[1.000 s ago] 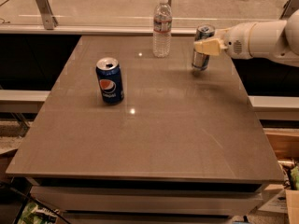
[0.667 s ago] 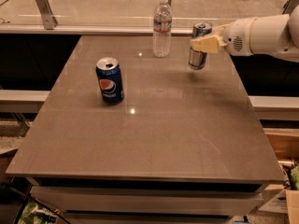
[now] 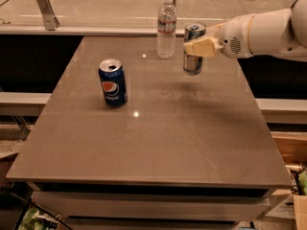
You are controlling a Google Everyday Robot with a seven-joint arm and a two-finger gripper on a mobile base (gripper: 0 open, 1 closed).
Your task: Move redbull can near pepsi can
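One can in hand: gripper point(image 3: 194, 47) is clasping the redbull can point(image 3: 193, 65) at mid-height, fingers closed on it. Pepsi can point(image 3: 112, 83) is standing well apart from the gripper; advising carrying upright, skirting the water bottle point(image 3: 166, 28) just beside it.

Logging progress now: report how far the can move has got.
Done: the gripper is shut on the slim blue-and-silver redbull can, apparently lifted off the grey table. In hand: carrying it, beside the clear plastic water bottle. Left: crossing to the wide dark-blue pepsi can and setting it down.
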